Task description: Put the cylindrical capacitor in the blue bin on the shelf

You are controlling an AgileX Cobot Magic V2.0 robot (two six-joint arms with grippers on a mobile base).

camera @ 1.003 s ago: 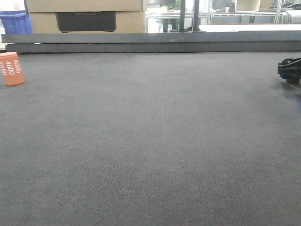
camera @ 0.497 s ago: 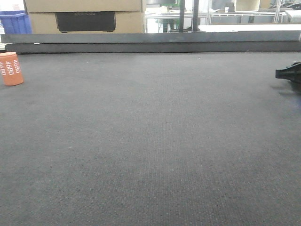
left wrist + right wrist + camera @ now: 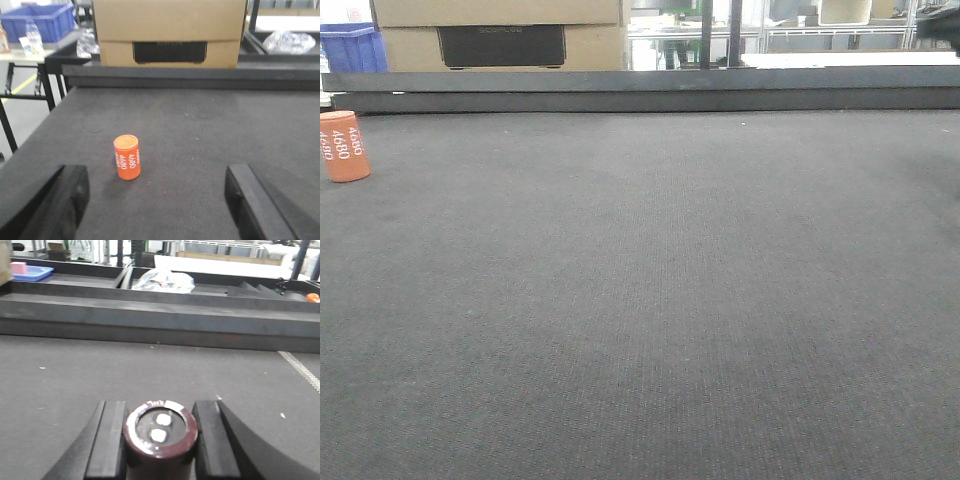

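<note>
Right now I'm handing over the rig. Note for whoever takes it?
Left gripper: open, empty; an orange cylinder stands on the mat ahead of it.
Right gripper: shut on the dark capacitor.
Done: capacitor grasped.
To do: carry it to the blue bin on the shelf, release.
A blue crate shows past the mat's left edge; steel wire shelving shows beyond its back edge, at the right.

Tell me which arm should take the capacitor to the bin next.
Right. The right gripper is shut on the capacitor. The left gripper is open and empty, with only an orange cylinder standing ahead of it.
</note>
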